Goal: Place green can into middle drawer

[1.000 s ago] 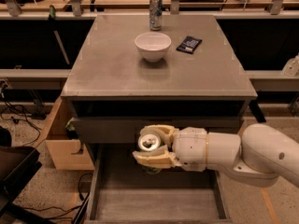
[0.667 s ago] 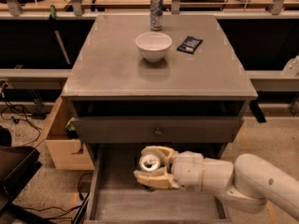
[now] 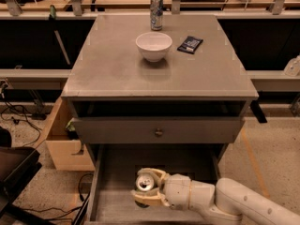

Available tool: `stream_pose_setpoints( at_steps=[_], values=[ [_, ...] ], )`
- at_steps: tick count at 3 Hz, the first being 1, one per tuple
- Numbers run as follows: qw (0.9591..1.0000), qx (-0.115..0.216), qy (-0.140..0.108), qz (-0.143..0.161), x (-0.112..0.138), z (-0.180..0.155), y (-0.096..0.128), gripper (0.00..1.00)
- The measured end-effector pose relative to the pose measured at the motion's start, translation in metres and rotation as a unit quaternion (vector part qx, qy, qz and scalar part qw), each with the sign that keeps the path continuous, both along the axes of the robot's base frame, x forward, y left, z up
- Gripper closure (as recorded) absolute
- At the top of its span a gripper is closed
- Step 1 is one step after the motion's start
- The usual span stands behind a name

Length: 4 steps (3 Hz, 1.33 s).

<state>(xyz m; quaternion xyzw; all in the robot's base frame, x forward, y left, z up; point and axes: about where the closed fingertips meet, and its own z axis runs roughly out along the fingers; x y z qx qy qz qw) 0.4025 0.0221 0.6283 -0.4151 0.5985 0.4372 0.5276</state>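
The green can shows its silver top between the cream fingers of my gripper, which is shut on it. The gripper holds the can above the middle drawer, a wide shallow grey tray pulled out below the drawer front with a round knob. The can sits left of the drawer's middle, still well above the floor; its green sides are mostly hidden by the fingers. My white arm reaches in from the lower right.
On the cabinet top stand a white bowl, a tall slim silver-blue can at the back and a dark packet. A cardboard box sits left of the cabinet, a dark object at lower left.
My gripper has carried the can down from in front of the knob drawer front to above the open middle drawer, lowering it toward the drawer floor.
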Motion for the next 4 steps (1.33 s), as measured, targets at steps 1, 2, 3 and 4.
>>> stream_pose_setpoints(
  at_steps=[1, 2, 3, 4],
  values=[
    [0.9999, 0.004, 0.007, 0.013, 0.017, -0.038, 0.013, 1.0],
    [0.9995, 0.005, 0.018, 0.026, 0.033, -0.066, 0.027, 1.0],
    [0.999, 0.0, 0.024, 0.037, 0.043, -0.088, 0.041, 1.0],
    [0.9986, 0.001, 0.036, 0.038, 0.048, -0.114, 0.049, 1.0]
  ],
)
